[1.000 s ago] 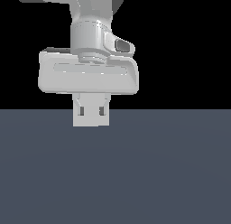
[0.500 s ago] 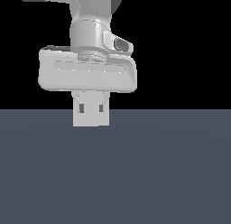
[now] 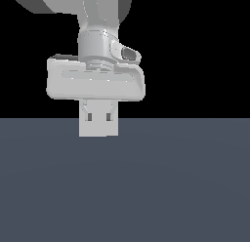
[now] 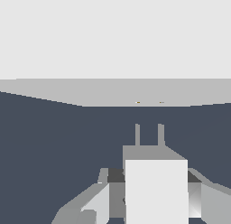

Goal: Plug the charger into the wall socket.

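Observation:
In the wrist view my gripper (image 4: 153, 198) is shut on the charger (image 4: 156, 191), a small white block with two prongs pointing ahead. The wall socket (image 4: 115, 90) stands upright just beyond the prongs. Its two tiny yellowish holes sit almost in line with the prongs, a short gap away. In the exterior view the gripper (image 3: 99, 114) hangs low over the floor. A white square, seemingly the socket (image 3: 99, 130), stands upright behind the fingers, and the charger blends into it.
A dark blue-grey floor (image 3: 125, 187) spreads all around. The background behind the arm is black. Nothing else stands in view.

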